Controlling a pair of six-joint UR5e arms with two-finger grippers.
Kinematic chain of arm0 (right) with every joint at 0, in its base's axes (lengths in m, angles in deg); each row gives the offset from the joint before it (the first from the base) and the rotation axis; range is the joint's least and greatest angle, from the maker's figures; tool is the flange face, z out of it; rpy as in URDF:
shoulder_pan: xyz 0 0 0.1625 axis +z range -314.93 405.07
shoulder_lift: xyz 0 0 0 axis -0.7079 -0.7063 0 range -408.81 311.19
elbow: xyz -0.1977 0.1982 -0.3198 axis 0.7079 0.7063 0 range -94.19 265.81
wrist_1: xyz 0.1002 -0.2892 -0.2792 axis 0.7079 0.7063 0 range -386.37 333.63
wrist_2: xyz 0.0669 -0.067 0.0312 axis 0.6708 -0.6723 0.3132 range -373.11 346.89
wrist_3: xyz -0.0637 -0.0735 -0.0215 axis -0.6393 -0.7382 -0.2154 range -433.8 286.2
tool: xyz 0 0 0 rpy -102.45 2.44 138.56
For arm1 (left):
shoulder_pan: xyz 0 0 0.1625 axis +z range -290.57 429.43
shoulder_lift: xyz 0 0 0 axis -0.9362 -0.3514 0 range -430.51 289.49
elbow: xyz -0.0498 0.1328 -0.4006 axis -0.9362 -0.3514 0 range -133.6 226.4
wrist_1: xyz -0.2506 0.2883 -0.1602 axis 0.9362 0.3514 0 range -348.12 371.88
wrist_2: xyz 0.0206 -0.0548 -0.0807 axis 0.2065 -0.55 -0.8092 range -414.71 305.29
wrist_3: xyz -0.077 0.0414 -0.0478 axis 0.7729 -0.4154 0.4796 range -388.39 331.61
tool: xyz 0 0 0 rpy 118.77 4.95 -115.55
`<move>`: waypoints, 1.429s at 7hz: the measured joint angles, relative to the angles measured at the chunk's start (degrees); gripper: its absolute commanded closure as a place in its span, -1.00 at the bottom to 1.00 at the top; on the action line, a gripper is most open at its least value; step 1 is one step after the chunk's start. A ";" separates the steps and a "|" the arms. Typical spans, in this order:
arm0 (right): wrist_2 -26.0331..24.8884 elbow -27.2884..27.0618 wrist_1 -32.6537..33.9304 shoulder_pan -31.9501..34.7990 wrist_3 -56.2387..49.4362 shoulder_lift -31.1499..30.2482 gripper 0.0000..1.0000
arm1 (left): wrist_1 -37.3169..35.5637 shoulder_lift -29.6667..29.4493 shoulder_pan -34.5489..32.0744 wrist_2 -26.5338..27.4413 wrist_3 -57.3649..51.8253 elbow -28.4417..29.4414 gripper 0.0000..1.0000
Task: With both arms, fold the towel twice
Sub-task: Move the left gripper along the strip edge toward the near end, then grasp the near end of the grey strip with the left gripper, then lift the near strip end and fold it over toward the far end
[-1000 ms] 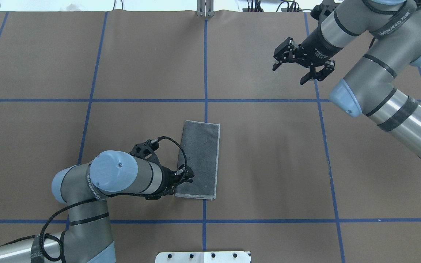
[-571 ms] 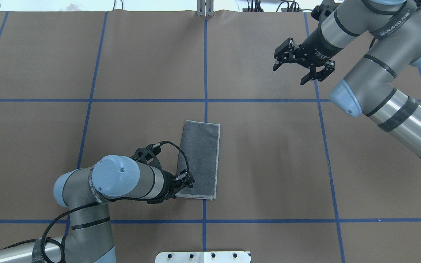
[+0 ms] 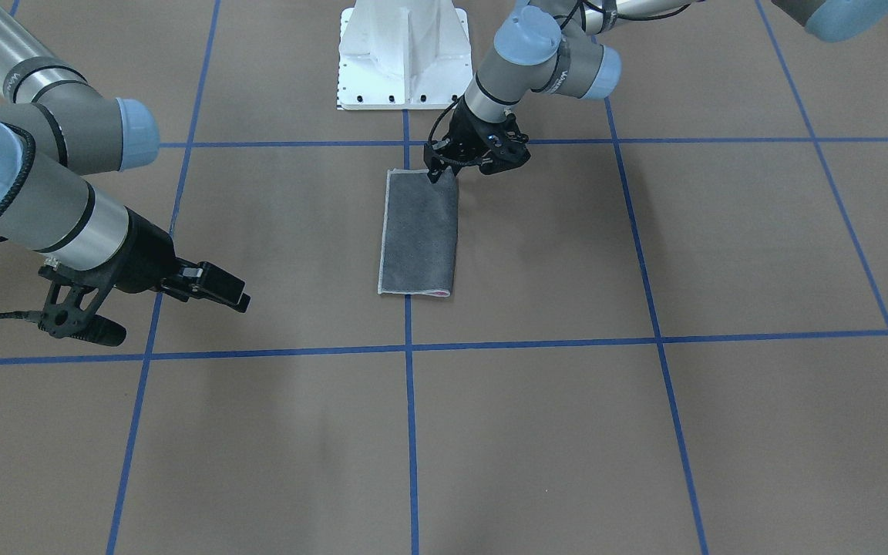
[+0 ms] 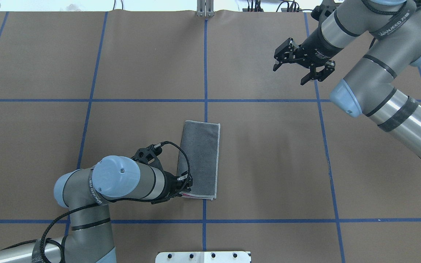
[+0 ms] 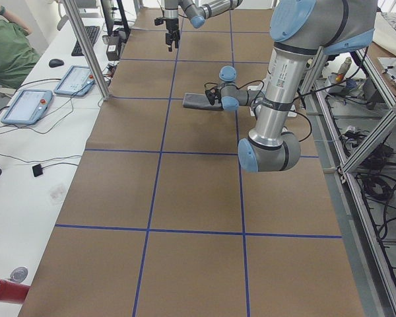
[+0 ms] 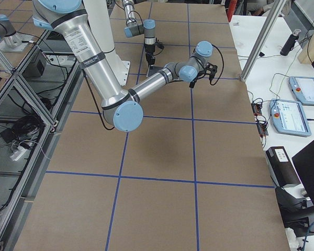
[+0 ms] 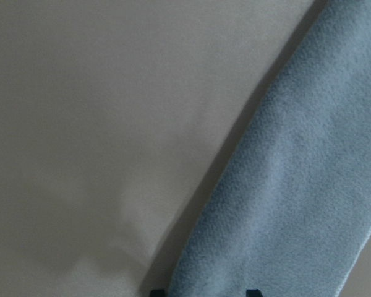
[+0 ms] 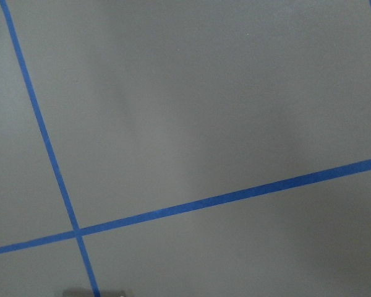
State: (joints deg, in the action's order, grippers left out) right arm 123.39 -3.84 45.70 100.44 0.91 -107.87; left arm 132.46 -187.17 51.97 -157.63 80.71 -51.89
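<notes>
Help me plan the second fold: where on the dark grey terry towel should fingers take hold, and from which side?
Probably take the dark grey terry towel at its short end nearest the robot, at a corner, coming from the robot's side. It lies flat as a long strip, so halving means lifting a short end; the left gripper is at that end's corner.

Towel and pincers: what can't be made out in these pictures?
- Left pincer: overhead, its own wrist covers the fingertips; whether they grip the towel is unclear.
- Towel's pink face: folded inside, only a sliver shows overhead.
- Left wrist view: blurry cloth; fingertips cut off by the bottom edge.
- Left side view: towel tiny, partly behind the left arm.
</notes>
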 measured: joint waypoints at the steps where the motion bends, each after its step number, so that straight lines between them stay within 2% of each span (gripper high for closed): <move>1: 0.00 0.00 0.00 0.00 0.00 0.00 -0.99 | -0.02 -0.05 -0.02 0.00 0.06 -0.06 1.00; 7: -0.08 0.25 0.00 0.00 -0.17 -0.08 -0.99 | -0.94 -2.17 -0.44 -0.24 0.22 -1.65 1.00; 10: -0.09 0.29 0.02 0.00 -0.26 -0.03 -0.99 | -0.97 -4.54 -3.38 -0.56 0.16 -1.51 1.00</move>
State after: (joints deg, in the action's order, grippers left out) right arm 123.30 -3.54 45.72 100.44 0.65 -107.90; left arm 131.49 -191.71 48.59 -158.18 80.86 -53.40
